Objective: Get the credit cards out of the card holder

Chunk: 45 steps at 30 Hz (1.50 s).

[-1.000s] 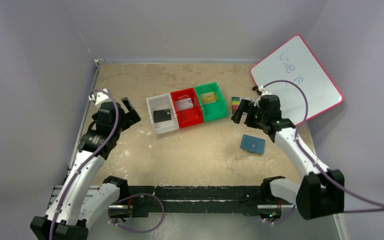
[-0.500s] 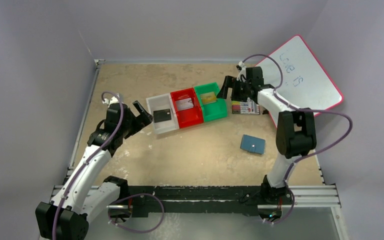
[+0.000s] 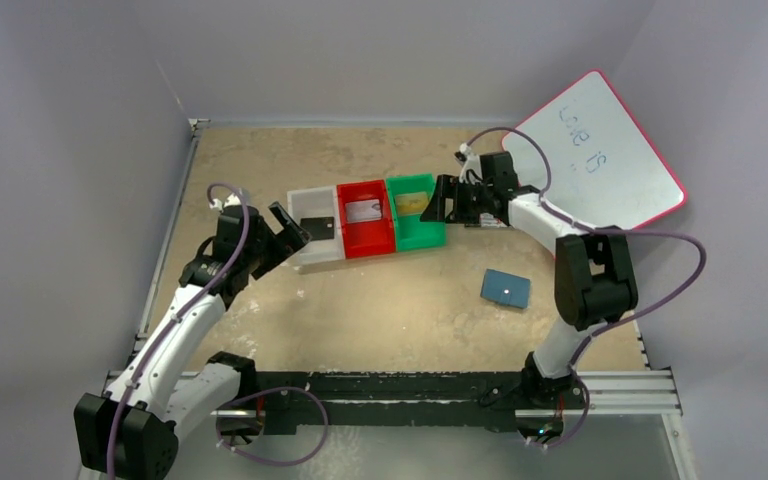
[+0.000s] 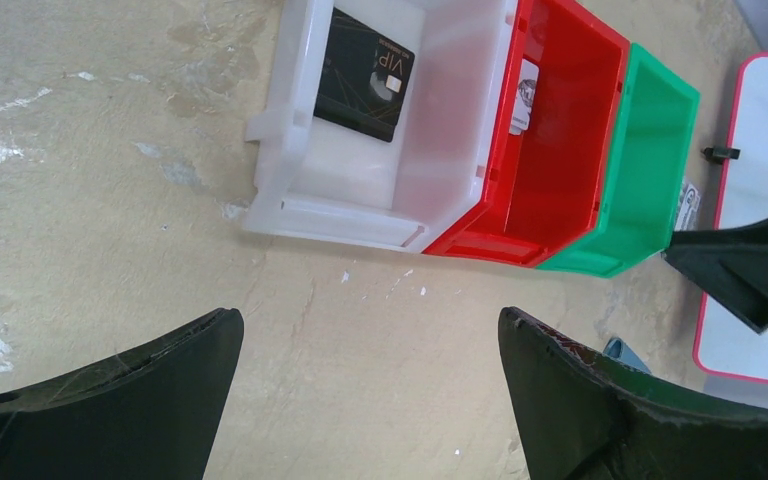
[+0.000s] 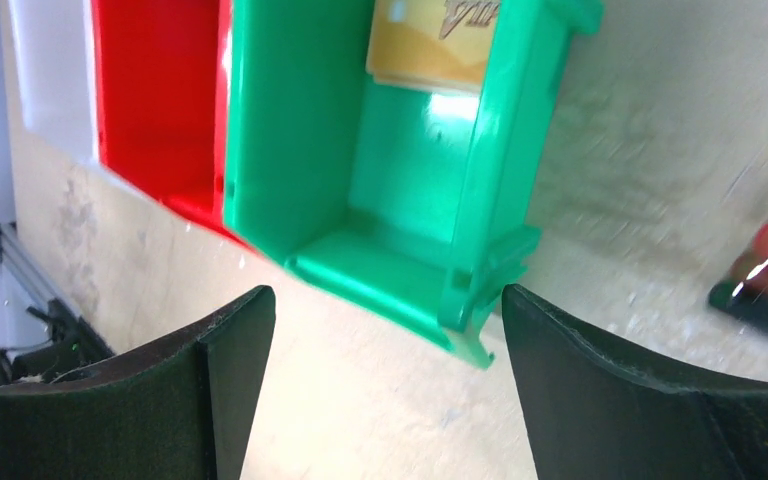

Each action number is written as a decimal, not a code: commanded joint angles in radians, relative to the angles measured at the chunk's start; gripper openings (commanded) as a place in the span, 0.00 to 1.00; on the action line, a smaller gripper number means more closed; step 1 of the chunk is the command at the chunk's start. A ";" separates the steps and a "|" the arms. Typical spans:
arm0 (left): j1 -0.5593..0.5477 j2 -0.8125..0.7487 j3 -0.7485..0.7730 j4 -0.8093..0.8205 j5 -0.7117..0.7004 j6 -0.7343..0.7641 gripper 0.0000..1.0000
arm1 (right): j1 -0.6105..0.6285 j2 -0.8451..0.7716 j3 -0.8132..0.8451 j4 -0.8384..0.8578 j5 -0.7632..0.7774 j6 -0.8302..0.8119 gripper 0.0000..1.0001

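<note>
Sorting seems done: the black card [image 3: 321,227] lies in the white bin [image 3: 310,256], the silver card [image 3: 364,210] in the red bin [image 3: 371,242] and the gold card [image 3: 412,202] in the green bin [image 3: 422,236], mid-frame. The card holder [image 3: 506,289] lies shut on the table [image 3: 400,320], right of centre, apart from both arms. The left gripper [image 4: 368,320], spread and empty, hovers near the white bin. The right gripper [image 5: 385,300], also spread and empty, frames the green bin's corner, perhaps to nudge it.

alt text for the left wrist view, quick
A white bin holding a black card sits beside a red bin and a green bin on a beige table. The left gripper, fingers open, frames the bottom edge.
</note>
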State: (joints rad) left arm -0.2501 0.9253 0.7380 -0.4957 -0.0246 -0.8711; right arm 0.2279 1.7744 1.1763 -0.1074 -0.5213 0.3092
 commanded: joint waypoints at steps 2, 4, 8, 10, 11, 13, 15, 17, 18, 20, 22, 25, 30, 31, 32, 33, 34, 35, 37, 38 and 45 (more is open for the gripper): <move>-0.003 0.003 0.031 0.011 0.011 0.031 1.00 | 0.005 -0.157 -0.082 -0.005 -0.014 0.008 0.85; -0.003 0.002 0.032 0.008 0.010 0.037 1.00 | 0.005 -0.212 -0.091 -0.057 0.100 0.002 0.88; -0.003 -0.002 0.031 0.003 0.009 0.041 1.00 | 0.004 -0.335 -0.131 -0.194 0.547 0.154 0.97; -0.003 -0.011 0.025 0.005 0.001 0.041 1.00 | 0.003 -0.381 -0.170 -0.262 0.749 0.270 1.00; -0.003 -0.013 0.023 0.006 -0.003 0.039 1.00 | 0.001 -0.400 -0.193 -0.287 0.812 0.317 1.00; -0.003 -0.017 0.020 0.009 -0.003 0.037 1.00 | -0.007 -0.420 -0.250 -0.325 0.874 0.384 1.00; -0.003 -0.018 0.019 0.008 -0.001 0.037 1.00 | -0.035 -0.419 -0.286 -0.354 0.873 0.430 1.00; -0.003 -0.020 0.021 0.008 0.000 0.038 1.00 | -0.062 -0.400 -0.315 -0.356 0.860 0.453 1.00; -0.003 -0.019 0.021 0.011 0.000 0.039 1.00 | -0.075 -0.391 -0.325 -0.354 0.848 0.455 1.00; -0.003 -0.019 0.023 0.010 -0.016 0.039 1.00 | -0.088 -0.373 -0.333 -0.346 0.832 0.448 1.00; -0.003 -0.018 0.034 -0.015 -0.075 0.027 1.00 | -0.088 -0.358 -0.339 -0.340 0.813 0.433 1.00; -0.003 -0.013 0.054 -0.066 -0.144 0.029 1.00 | -0.088 -0.333 -0.358 -0.338 0.787 0.432 1.00; -0.003 -0.008 0.052 -0.081 -0.172 0.047 1.00 | -0.055 -0.249 -0.368 -0.366 0.749 0.443 1.00; -0.003 -0.006 0.052 -0.081 -0.170 0.048 1.00 | -0.035 -0.239 -0.369 -0.374 0.746 0.448 1.00; -0.002 -0.004 0.051 -0.080 -0.168 0.051 1.00 | -0.012 -0.232 -0.371 -0.381 0.743 0.455 1.00; -0.003 -0.003 0.052 -0.080 -0.165 0.053 1.00 | 0.007 -0.230 -0.372 -0.389 0.736 0.469 1.00; -0.003 0.001 0.051 -0.076 -0.162 0.055 1.00 | 0.024 -0.229 -0.374 -0.397 0.724 0.485 1.00; -0.003 0.004 0.053 -0.074 -0.158 0.058 1.00 | 0.042 -0.230 -0.374 -0.402 0.702 0.497 1.00; -0.002 0.009 0.056 -0.068 -0.153 0.064 1.00 | 0.080 -0.236 -0.372 -0.414 0.656 0.527 0.99; -0.003 0.011 0.057 -0.069 -0.152 0.067 1.00 | 0.104 -0.242 -0.362 -0.427 0.649 0.550 0.99; -0.003 0.016 0.061 -0.061 -0.152 0.082 1.00 | 0.231 -0.383 -0.306 -0.343 0.592 0.544 1.00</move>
State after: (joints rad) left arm -0.2501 0.9409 0.7509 -0.5861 -0.1650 -0.8173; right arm 0.4095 1.4815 0.8413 -0.4862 0.1997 0.8055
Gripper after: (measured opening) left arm 0.998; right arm 0.994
